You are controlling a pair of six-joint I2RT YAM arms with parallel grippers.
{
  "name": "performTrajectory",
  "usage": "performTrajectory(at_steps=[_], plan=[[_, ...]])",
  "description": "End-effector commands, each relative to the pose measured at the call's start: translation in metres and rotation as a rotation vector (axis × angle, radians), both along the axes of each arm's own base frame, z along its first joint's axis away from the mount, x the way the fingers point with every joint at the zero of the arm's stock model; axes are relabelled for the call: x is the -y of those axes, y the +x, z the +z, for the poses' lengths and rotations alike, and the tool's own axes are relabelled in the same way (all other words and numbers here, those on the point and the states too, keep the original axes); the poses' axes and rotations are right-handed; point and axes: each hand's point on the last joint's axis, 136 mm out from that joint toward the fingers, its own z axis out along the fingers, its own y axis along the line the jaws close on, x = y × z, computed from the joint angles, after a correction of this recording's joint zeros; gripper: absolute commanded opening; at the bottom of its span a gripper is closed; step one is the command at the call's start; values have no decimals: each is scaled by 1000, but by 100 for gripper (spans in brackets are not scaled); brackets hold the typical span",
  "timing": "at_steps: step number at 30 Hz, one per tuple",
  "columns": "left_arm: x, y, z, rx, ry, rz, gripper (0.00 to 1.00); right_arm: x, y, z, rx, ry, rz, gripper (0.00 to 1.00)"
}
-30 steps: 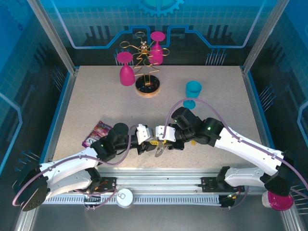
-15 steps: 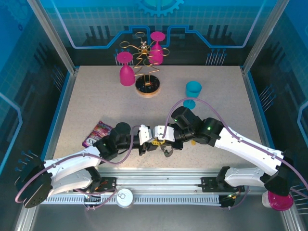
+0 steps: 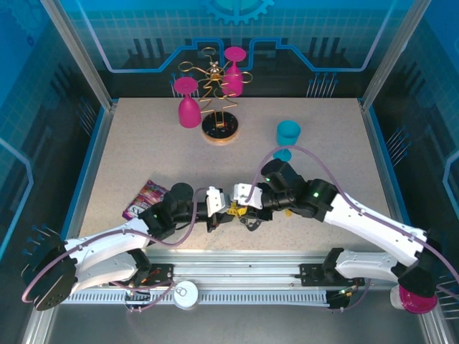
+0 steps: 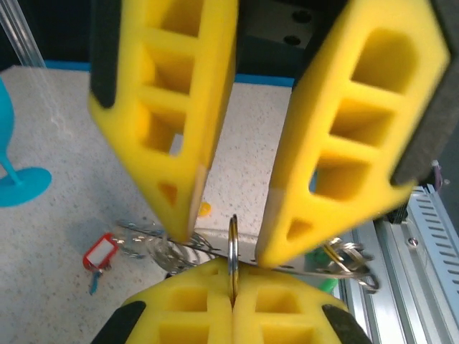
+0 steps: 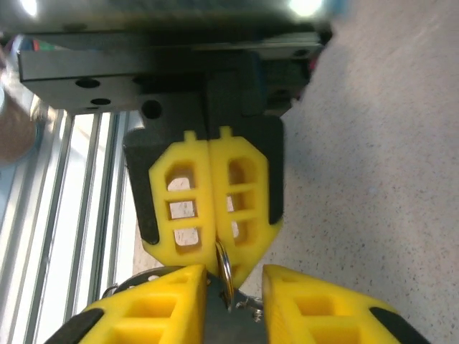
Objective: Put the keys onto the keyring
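My left gripper (image 4: pixel 233 271) is shut on a small metal ring (image 4: pixel 233 240) of the keyring (image 4: pixel 344 261), which has a green tag (image 4: pixel 324 284). In the right wrist view the ring (image 5: pixel 224 266) stands edge-on in my left gripper (image 5: pixel 218 259). My right gripper (image 5: pixel 233 290) is open, its fingers (image 4: pixel 183 143) standing on either side of the ring and the grey keyring body (image 5: pixel 231 326). A red key (image 4: pixel 100 254) tag shows beside the metal loops. A yellow-orange key head (image 4: pixel 205 209) shows behind them. From above, both grippers (image 3: pixel 219 209) (image 3: pixel 244 206) meet over the keyring (image 3: pixel 249 220).
A purple snack packet (image 3: pixel 145 198) lies left of the left arm. A teal cup (image 3: pixel 288 136) stands behind the right arm. Pink glasses (image 3: pixel 188 104) and a wire rack (image 3: pixel 219 127) are at the back. The metal rail (image 3: pixel 237 276) runs close to the grippers.
My left gripper has closed onto the small ring. My right gripper, shut on the keyring before, has opened. Both wrists have shifted slightly.
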Motion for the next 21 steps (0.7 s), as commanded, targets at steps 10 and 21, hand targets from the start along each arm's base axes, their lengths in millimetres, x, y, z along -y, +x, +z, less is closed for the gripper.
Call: performTrajectory(at_steps=[10,21], plan=[[-1,-9,38,102,-177,-37,0,8,-4,21,-76,478,-23,24],[0,-12,37,94,-188,-51,0,2,-10,20,-100,523,31,24]])
